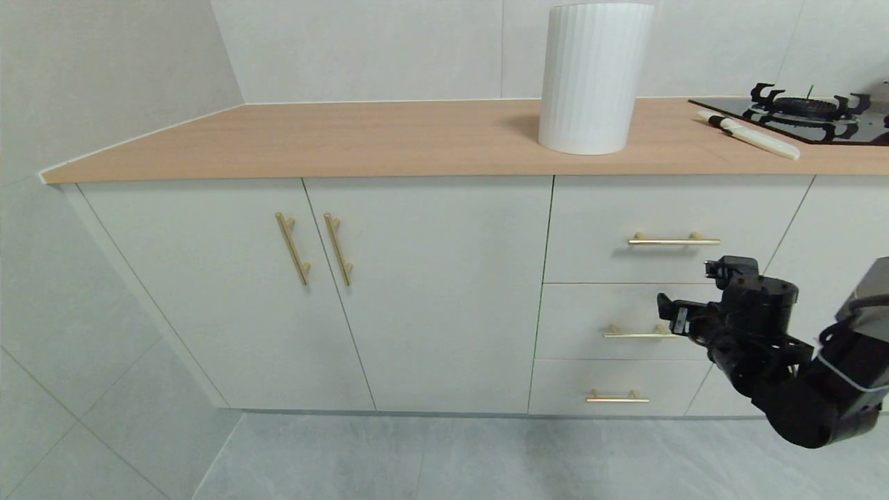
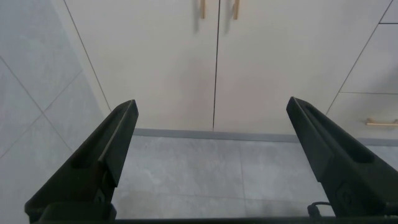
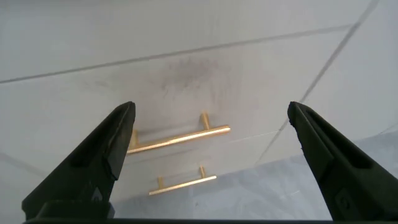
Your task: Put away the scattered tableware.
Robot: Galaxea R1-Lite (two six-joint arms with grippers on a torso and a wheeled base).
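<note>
Head view, lower right: right gripper [image 1: 691,300], jaws spread, just beside the middle drawer handle [image 1: 633,335]. Likely the drawer-opening step; you'd next centre on that bar, clamp and pull straight. Left gripper [image 2: 211,109] is spread too. Count: one knife [image 1: 749,135] upper right on the countertop [image 1: 347,139], three drawer handles [image 1: 674,241], two door handles [image 1: 292,248].

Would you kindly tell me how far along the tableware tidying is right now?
Done: nothing visibly; the knife lies on the counter beside the stove, and the drawers look shut. In hand: the right tool, open and empty, sits by the middle drawer handle. Remaining: likely opening a drawer and stowing the knife. The left tool is open and empty.
</note>
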